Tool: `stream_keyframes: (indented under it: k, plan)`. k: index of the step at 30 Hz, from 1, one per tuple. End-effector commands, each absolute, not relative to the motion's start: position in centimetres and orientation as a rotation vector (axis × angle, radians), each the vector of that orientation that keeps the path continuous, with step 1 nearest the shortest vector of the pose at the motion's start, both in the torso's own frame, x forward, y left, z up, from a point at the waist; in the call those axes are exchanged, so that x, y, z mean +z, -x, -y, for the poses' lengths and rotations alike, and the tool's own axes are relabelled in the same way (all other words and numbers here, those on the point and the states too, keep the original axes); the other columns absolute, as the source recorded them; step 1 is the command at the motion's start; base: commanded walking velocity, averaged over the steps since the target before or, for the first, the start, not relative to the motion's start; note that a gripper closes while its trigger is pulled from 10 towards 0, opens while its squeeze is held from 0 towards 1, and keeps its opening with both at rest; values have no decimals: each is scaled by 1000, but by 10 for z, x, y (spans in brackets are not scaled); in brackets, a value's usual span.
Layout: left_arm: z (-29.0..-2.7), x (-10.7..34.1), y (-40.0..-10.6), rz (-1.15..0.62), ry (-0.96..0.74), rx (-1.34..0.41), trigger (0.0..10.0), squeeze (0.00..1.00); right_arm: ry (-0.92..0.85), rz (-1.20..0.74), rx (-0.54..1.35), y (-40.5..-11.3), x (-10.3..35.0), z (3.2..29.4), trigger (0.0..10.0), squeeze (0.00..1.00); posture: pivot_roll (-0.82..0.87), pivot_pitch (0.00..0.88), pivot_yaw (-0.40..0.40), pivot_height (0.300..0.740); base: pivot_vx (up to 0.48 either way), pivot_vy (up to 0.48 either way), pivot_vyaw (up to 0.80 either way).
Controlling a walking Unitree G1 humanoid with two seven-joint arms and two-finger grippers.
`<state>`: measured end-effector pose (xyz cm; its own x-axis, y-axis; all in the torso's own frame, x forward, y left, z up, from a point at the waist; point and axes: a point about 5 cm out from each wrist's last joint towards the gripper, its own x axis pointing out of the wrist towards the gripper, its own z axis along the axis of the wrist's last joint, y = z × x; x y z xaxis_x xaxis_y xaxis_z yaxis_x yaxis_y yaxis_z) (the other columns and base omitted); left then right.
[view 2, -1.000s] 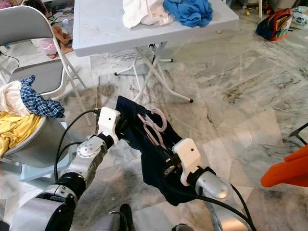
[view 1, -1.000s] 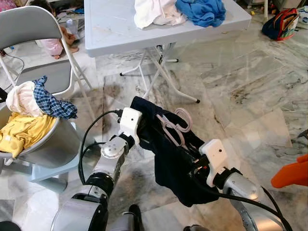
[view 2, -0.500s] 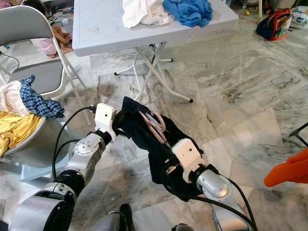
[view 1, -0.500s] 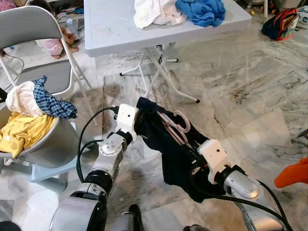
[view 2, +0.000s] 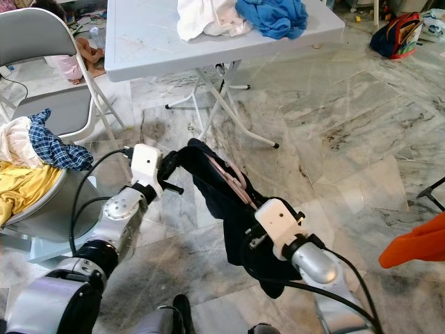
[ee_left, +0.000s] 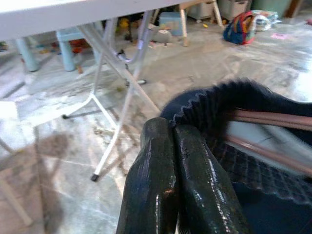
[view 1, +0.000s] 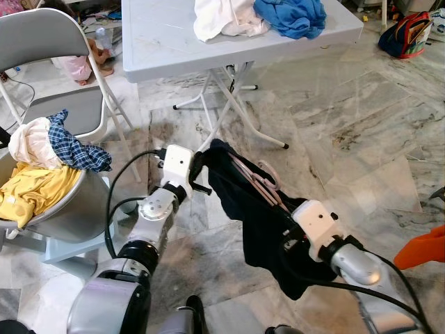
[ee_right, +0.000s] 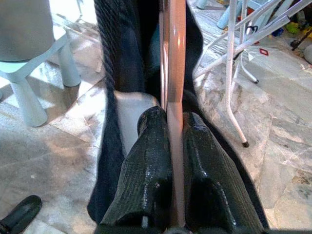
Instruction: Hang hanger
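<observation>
The pink hanger spans lengthwise between both arms: right gripper clamps its bar, left gripper pinches the dark garment.

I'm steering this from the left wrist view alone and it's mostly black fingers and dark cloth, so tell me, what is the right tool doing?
Observer: The right tool is shut on the pink hanger, with the bar clamped between its two fingers.
Operator: Is the cloth I'm pinching on that hanger?
Observer: Yes. The dark garment is open around the hanger and sags between the left tool and the right one.
Operator: What's ahead of me besides table legs?
Observer: The folding table carries a white cloth and a blue cloth on top.
Operator: Anything at my left?
Observer: A grey basket of laundry beside a grey folding chair.
</observation>
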<state>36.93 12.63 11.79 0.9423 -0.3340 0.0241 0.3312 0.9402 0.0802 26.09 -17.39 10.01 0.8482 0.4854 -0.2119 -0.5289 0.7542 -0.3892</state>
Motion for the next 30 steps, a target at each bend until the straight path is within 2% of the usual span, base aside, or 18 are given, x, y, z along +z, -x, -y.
stream_keyframes:
  k: [1,11,20,25,30]
  plan:
    - [-148,130,-375,86,-62,-224,0,0,465,-163,530,-255,92,190,10000,0,-46,215,76,740,0,0,0]
    - [-155,128,-374,77,-74,-167,0,0,503,-133,512,-257,99,203,10000,0,-52,227,66,740,0,0,0]
    - [-159,125,-374,60,-70,-141,0,0,528,-158,656,-244,102,209,10000,0,-52,232,66,740,0,0,0]
    - [-161,123,-374,49,-77,-131,0,0,555,-190,752,-231,110,222,10000,0,-55,230,71,740,0,0,0]
    - [-162,120,-373,27,-87,-128,0,0,549,-189,732,-229,121,240,10000,0,-56,231,72,740,0,0,0]
